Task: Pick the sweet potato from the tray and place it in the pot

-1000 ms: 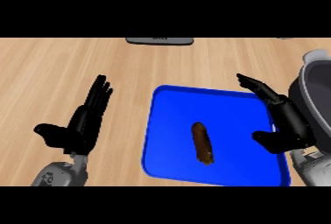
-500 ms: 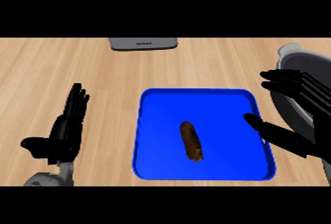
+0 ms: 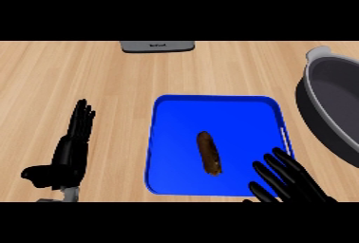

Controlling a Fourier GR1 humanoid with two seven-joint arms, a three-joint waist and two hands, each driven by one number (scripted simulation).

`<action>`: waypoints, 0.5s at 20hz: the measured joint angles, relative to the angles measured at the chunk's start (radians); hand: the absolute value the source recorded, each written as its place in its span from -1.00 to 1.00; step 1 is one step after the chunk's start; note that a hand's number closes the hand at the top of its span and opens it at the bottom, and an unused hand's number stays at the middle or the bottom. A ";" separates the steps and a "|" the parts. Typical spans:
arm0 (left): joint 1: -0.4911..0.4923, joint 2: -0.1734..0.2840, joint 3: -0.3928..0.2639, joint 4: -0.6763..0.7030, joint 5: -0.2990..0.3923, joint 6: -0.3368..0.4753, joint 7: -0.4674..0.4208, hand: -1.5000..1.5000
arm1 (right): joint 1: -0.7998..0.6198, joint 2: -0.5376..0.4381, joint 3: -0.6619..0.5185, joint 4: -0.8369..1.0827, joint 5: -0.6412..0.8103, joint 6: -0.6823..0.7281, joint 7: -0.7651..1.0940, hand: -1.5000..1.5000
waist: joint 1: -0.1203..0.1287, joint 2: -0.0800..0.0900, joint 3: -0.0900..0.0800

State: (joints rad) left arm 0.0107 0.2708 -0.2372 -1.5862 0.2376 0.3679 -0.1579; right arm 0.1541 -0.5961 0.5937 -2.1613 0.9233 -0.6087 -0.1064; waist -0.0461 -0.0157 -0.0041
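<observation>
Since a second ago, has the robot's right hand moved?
Yes. The right hand has dropped from the tray's right rim toward its near right corner, closer to the sweet potato.

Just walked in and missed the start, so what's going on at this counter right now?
A sweet potato lies untouched on a blue tray, with a grey pot to the tray's right. The robot's right hand, fingers open, is over the tray's lower right corner, near the potato. The left hand is held open above the counter, left of the tray.
</observation>
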 measured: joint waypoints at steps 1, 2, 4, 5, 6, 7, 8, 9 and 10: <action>0.001 0.001 0.001 -0.005 -0.002 0.003 0.002 0.00 | 0.026 0.008 0.009 -0.006 0.058 0.022 0.037 -1.00 | -0.001 0.000 0.000; -0.001 0.000 0.001 -0.007 -0.005 0.006 0.003 0.00 | 0.049 0.011 0.016 -0.011 0.113 0.052 0.072 -1.00 | -0.002 0.001 -0.001; 0.004 0.000 0.004 -0.008 -0.005 0.006 0.000 0.00 | 0.095 0.017 0.028 -0.006 0.209 0.120 0.144 -1.00 | -0.004 0.001 -0.002; 0.007 -0.001 0.003 -0.008 -0.007 0.006 -0.003 0.00 | 0.116 0.020 0.033 -0.004 0.253 0.161 0.182 -1.00 | -0.005 0.002 -0.003; 0.007 -0.006 -0.003 -0.007 -0.011 0.008 -0.006 0.00 | 0.130 0.029 0.040 0.001 0.296 0.204 0.221 -1.00 | -0.003 0.004 -0.003; 0.010 -0.004 -0.003 -0.008 -0.011 0.004 -0.008 0.00 | 0.145 0.038 0.047 0.009 0.341 0.245 0.260 -1.00 | -0.001 0.004 -0.004; 0.006 -0.003 -0.002 -0.007 -0.011 0.002 -0.008 0.00 | 0.153 0.053 0.057 0.008 0.387 0.293 0.301 -1.00 | 0.001 0.005 -0.004; 0.006 -0.002 -0.004 -0.013 -0.011 0.000 -0.004 0.00 | 0.156 0.073 0.063 0.010 0.432 0.340 0.346 -1.00 | 0.007 0.006 -0.004; 0.004 -0.003 -0.006 -0.014 -0.011 -0.003 -0.002 0.00 | 0.154 0.102 0.081 0.015 0.478 0.388 0.388 -1.00 | 0.013 0.008 -0.003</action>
State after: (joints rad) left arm 0.0149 0.2679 -0.2432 -1.5999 0.2268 0.3653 -0.1597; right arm 0.3083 -0.4945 0.6748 -2.1461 1.4016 -0.2206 0.2816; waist -0.0333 -0.0080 -0.0072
